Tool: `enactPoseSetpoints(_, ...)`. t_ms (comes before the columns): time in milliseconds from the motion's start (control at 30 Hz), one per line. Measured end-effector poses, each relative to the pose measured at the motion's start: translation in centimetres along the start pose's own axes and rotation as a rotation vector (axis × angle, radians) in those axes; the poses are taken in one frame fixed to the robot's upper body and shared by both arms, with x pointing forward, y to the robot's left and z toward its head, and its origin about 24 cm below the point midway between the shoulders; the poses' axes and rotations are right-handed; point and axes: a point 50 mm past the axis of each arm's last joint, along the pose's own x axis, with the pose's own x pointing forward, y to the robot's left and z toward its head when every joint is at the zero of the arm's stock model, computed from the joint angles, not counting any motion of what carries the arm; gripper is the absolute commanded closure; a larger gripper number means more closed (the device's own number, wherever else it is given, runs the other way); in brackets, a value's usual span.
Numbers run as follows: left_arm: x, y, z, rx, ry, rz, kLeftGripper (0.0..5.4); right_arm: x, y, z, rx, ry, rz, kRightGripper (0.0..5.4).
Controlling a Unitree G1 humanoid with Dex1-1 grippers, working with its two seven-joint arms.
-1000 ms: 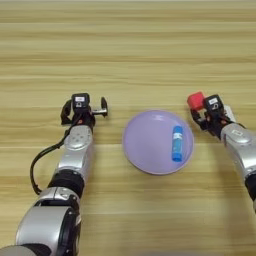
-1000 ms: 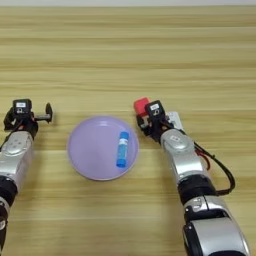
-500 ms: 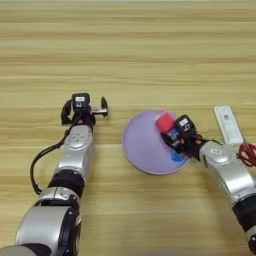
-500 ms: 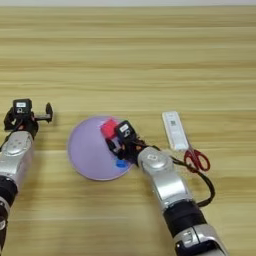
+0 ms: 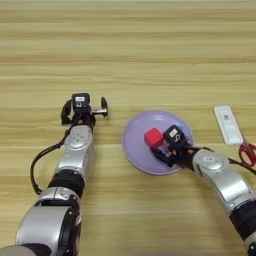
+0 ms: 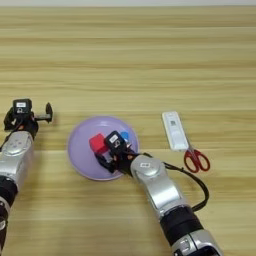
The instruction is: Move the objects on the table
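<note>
The red cube [image 5: 152,137] is low over the middle of the round lilac plate [image 5: 136,150], and my right gripper [image 5: 161,146] is shut on it, reaching in from the right. Only a small end of the blue glue stick [image 6: 124,135] shows on the plate, behind that gripper's head. Right of the plate a white flat device [image 5: 227,124] lies on the table [image 5: 150,60], with red-handled scissors [image 6: 196,159] just below it. My left gripper [image 5: 84,108] rests on the wood left of the plate, open and holding nothing.
The right forearm [image 5: 225,182] runs in from the lower right corner, with a black cable beside it near the scissors. The left arm [image 5: 72,165] lies along the lower left.
My right gripper has carried the red cube from the table's right side over the plate and lowered it there. The device and scissors came into sight. The left arm has not moved.
</note>
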Motion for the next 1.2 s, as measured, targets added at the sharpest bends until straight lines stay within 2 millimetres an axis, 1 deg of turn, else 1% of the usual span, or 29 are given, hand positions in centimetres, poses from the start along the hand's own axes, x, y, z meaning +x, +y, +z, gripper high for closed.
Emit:
enactPoseSetpoints(167,0.0,0.0,0.0,0.0,0.0,0.0,0.0,0.0,-0.1,0.0,-0.005,0.002,-0.005,1.35)
enactPoseSetpoints(233,0.0,0.0,0.0,0.0,0.0,0.0,0.0,0.0,-0.1,0.0,-0.006,0.001,-0.006,1.22)
enactPoseSetpoints(333,0.0,0.0,0.0,0.0,0.0,0.001,0.0,-0.1,-0.1,0.0,-0.004,-0.001,-0.01,0.73)
enactPoseSetpoints(400,0.0,0.0,0.0,0.0,0.0,0.001,0.0,-0.1,-0.2,0.0,-0.002,-0.003,-0.014,0.6)
enactPoseSetpoints(533,0.0,0.0,0.0,0.0,0.0,0.002,0.0,-0.2,-0.5,0.3,0.005,-0.02,-0.03,0.09)
enactPoseSetpoints(633,0.0,0.0,0.0,0.0,0.0,0.002,0.0,-0.4,-0.9,0.6,0.019,-0.048,-0.05,0.04)
enactPoseSetpoints(800,0.0,0.0,0.0,-0.001,0.0,0.002,0.0,-0.8,-2.1,1.2,0.046,-0.099,-0.124,0.04)
enactPoseSetpoints(1000,0.0,0.0,0.0,-0.001,0.0,0.002,0.0,-1.1,-3.2,2.2,0.041,-0.151,-0.187,0.04)
enactPoseSetpoints(1200,0.0,-0.1,0.0,-0.002,0.001,0.002,0.0,-1.6,-5.0,2.9,0.052,-0.192,-0.276,0.04)
